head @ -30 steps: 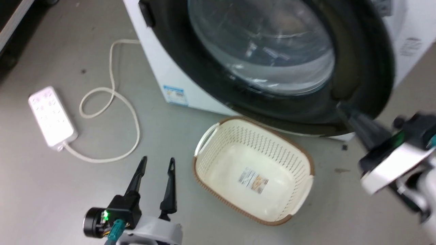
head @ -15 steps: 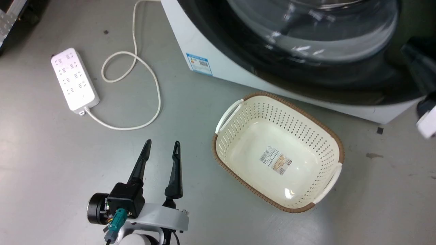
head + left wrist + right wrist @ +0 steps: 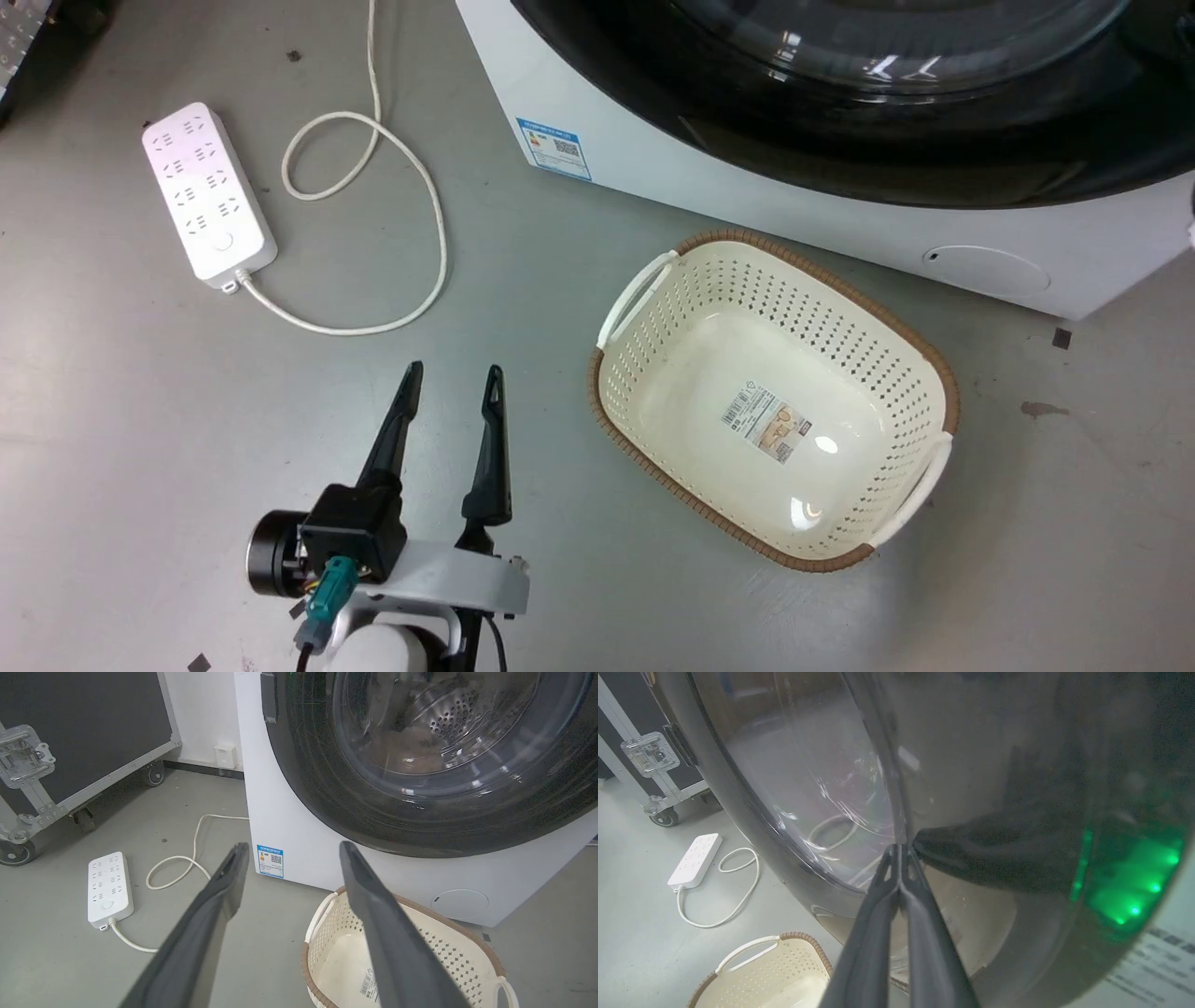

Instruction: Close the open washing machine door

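Round glossy black glass-windowed washing machine door [image 3: 317, 788], right gripper [image 3: 900, 847] jaws pressed together with tips against it, left gripper [image 3: 453, 371] jaws spread near cream perforated plastic basket [image 3: 639, 375].

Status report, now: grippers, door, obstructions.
Left gripper open, holding nothing. Right gripper shut, tips against washing machine door. Door looks flush, closed. Laundry basket below door, not blocking.

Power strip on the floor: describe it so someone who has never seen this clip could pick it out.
In the head view, find the white washing machine with its glossy black door. On the grey floor to its left lies a flat white power strip. Unlike the cream perforated basket nearby, it is a slim socket-dotted slab trailing a looped white cord.
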{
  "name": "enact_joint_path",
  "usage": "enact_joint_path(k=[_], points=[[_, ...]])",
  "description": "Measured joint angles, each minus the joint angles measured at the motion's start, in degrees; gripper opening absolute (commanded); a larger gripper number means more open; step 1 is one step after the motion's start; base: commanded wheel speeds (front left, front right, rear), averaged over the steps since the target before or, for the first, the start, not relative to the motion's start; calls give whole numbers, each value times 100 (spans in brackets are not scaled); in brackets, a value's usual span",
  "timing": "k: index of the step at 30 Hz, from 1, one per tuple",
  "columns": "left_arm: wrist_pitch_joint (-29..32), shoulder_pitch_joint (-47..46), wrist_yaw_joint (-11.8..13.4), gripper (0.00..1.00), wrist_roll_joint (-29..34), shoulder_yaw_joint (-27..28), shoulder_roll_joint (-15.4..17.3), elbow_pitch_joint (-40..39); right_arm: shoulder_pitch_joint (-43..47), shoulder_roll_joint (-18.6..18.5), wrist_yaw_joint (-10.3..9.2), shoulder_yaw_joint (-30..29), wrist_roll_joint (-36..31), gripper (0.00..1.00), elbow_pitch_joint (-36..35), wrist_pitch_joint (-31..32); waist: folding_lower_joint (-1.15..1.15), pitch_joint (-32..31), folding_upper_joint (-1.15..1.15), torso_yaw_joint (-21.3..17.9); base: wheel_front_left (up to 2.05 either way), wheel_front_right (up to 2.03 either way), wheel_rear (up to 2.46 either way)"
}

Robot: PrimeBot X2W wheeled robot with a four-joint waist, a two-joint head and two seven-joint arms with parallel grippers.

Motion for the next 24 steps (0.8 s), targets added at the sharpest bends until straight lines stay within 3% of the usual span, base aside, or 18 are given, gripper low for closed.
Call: enact_joint_path(k=[8,9,10,11,19,20,24], points=[[0,-19,-40,100,11,138,-5,113,36,243,-27,208,-47,2,289,-456,0,-334,0,-200,0,0,0],[0,-19,-64,100,18,174,-4,133,81,261,-29,231,-56,40,282,-559,0,-401,0,-237,0,0,0],[0,-19,-64,100,18,174,-4,133,81,261,-29,231,-56,95,282,-559,0,-401,0,-237,0,0,0],[0,-15,-115,100,26,233,-7,183,238,335,-43,234,-84,100,288,-709,0,-553,0,-315,0,0,0],[0,124,-321,100,62,501,-3,334,1323,649,-59,-44,-318,100,-62,-993,-1,-1180,0,-620,0,0,0],[0,213,-391,100,62,576,9,386,1681,667,-60,-122,-716,100,-312,-1003,-1,-1356,0,-732,0,0,0],[0,392,-470,100,60,711,13,485,2469,1018,-60,-694,-1192,100,-869,-1025,-1,-1656,0,-1004,0,0,0]])
